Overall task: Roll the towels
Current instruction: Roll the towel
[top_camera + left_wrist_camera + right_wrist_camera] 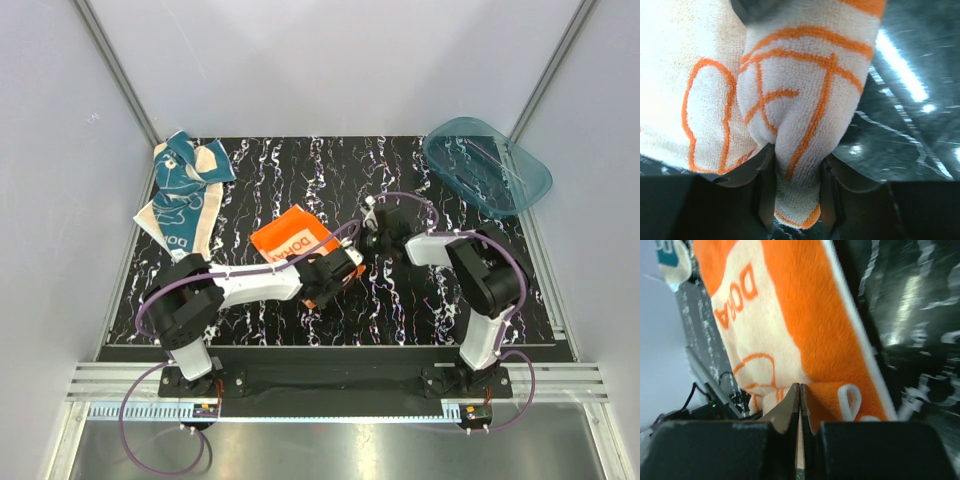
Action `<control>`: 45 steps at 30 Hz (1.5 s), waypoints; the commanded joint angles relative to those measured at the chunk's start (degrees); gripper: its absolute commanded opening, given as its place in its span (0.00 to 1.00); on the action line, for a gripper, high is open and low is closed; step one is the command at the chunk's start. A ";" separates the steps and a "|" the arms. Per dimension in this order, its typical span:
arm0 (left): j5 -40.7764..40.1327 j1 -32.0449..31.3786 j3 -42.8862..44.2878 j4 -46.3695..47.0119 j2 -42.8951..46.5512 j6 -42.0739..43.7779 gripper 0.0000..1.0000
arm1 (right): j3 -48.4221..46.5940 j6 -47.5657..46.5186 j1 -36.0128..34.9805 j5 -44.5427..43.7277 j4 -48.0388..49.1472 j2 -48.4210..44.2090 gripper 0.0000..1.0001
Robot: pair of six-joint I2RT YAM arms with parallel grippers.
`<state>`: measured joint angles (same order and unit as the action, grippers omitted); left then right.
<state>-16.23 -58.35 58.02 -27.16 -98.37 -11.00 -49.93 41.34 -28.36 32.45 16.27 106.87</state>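
The orange towel (290,238) lies mid-table, partly lifted at its near edge. My left gripper (340,270) is shut on a bunched fold of its cream, orange-lined side (800,110), with the cloth hanging between the fingers (765,185). My right gripper (368,242) is at the towel's right corner. In the right wrist view its jaws (800,388) are pressed together on the towel's near edge (805,315), beside its curled white hem. The teal-blue towel (185,190) lies crumpled at the far left, away from both grippers.
A translucent teal plastic tub (487,165) stands at the far right corner. The black marbled mat (400,310) covers the table, with grey walls around it. The teal-blue towel's corner shows at the top left of the right wrist view (667,255).
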 commanded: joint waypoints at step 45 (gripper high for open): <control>68.60 22.22 -7.04 30.32 -8.33 -33.90 0.42 | 20.93 5.94 8.68 -3.44 -14.19 -43.17 0.68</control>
<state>49.69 -37.30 52.03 -1.32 -105.65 -40.73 -29.39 44.53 -17.80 26.68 -9.47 61.08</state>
